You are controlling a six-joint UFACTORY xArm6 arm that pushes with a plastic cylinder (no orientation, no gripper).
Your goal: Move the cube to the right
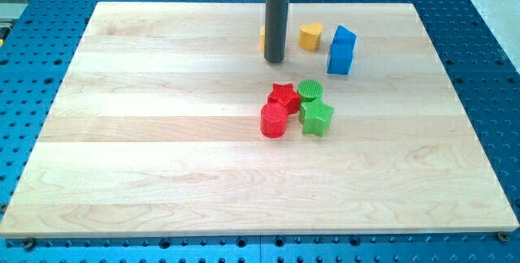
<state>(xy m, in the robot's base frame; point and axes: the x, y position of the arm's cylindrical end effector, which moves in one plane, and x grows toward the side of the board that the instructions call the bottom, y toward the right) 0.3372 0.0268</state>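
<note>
Nearest the camera, well below our tip (275,60) in the view, a red cylinder (274,121) and a green star-shaped block (317,118) sit on the wooden worktop (162,174), packed against a red star-shaped block (283,95) and a green cylinder (309,90) in one tight cluster. We carry no gripper, only a dark rod, so nothing is held or clamped. Our tip rests on the board near the view's top. Just behind the rod, on its left side in the view, a sliver of a yellow block (262,39) shows, though most of it is hidden and its shape cannot be confirmed. To the right of our tip lie a yellow heart-like block (310,36) and, beyond it, a blue block (342,49); we judge this to be the cube we must move. Pushing the cube rightward should not drive it into other blocks, since none stand in its path.
</note>
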